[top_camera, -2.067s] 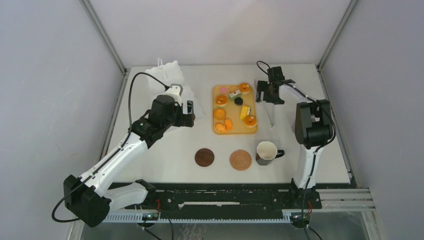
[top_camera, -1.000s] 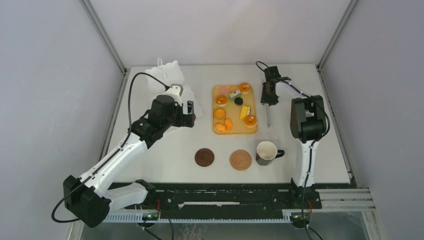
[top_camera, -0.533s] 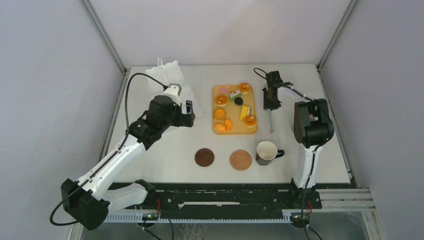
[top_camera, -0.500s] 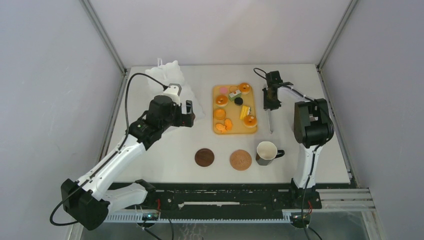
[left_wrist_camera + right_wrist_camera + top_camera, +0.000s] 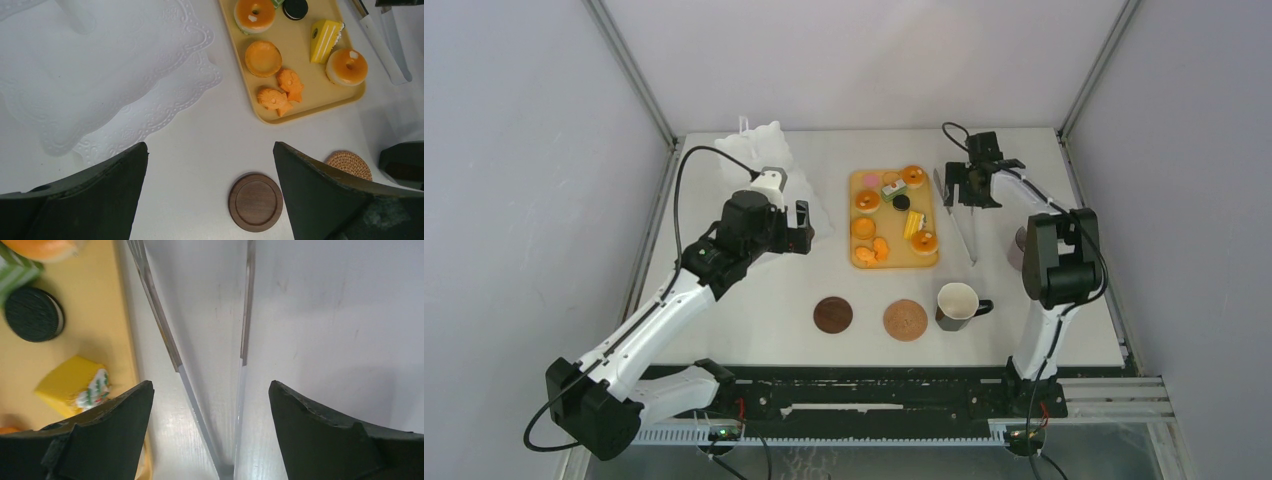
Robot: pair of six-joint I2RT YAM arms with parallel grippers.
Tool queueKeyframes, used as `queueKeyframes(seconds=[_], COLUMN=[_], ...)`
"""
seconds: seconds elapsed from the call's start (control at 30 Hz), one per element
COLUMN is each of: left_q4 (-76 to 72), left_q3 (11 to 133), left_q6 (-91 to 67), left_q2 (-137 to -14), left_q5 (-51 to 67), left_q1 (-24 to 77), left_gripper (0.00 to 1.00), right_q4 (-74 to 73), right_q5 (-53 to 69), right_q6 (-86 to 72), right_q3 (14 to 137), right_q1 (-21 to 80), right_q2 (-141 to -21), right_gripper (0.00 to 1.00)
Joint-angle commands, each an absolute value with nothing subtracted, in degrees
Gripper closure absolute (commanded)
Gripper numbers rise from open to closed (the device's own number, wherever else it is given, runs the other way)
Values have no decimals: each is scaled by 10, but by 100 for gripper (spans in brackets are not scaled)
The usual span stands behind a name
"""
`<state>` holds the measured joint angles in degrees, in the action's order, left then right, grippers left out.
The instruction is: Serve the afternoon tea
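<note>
- While grouped on the tan tray (image 5: 311, 97), not yet served: orange tarts (image 5: 867, 200), yellow cake wedge (image 5: 325, 40), black round (image 5: 34, 315), and pink round (image 5: 872, 180) at the tray's far left corner.
- Dark mug (image 5: 956, 304) standing upright nearer than the tray's right corner, just beside the woven coaster (image 5: 905, 320) but not on it. Only one mug clearly made out.
- Dark wooden coaster (image 5: 255, 201) nearer than the tray's left half, bare.
- Tongs (image 5: 165, 335) lying just right of the tray along its long edge. Arms spread in a narrow V, joined at the near end, tips pointing to the far end.
- Right gripper (image 5: 210, 385) poised over the tongs, jaws spread wide on either side of both arms. Nothing held, and no contact visible between fingers and tongs.
- Left gripper (image 5: 210, 150) hanging left of the tray, jaws likewise wide apart and empty, looking down on the gap between tray and white lace-edged stand (image 5: 110, 75).
- Stand well left of the tray, apparently bare, and seemingly the place meant for the pastries.
- Step in hand, as judged: taking up the tongs as the tool for lifting pastries off the tray.
- Next move likely calls for lowering onto the tongs and closing partway, enough to hold both arms firmly without pinching the tips fully together.
- Risk: thin, smooth arms sliding or twisting out of a loose pinch.
</note>
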<state>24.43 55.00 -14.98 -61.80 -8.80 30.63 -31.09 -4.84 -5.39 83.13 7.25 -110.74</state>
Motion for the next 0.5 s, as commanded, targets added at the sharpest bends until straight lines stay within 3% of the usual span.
queueKeyframes(seconds=[0.0,0.2,0.33,0.47], left_q4=[217,216,213,212], left_q3=[562,561,557,556], left_q6=[-148,-148,-148,-148], left_q2=[-604,-605,-606,-607], left_q5=[-89,-90,-91,-89], left_q1=[309,309,309,309], left_gripper=[0,0,0,0], right_q4=[-286,-265,-275,-283], right_q5=[-44,-44,-121,-98], right_q6=[-125,-155,-119,-136], right_q3=[820,778,777,787], right_q1=[61,66,107,103], right_q2=[-1059,-1032,-1037,-1054], right_gripper=[7,0,0,0])
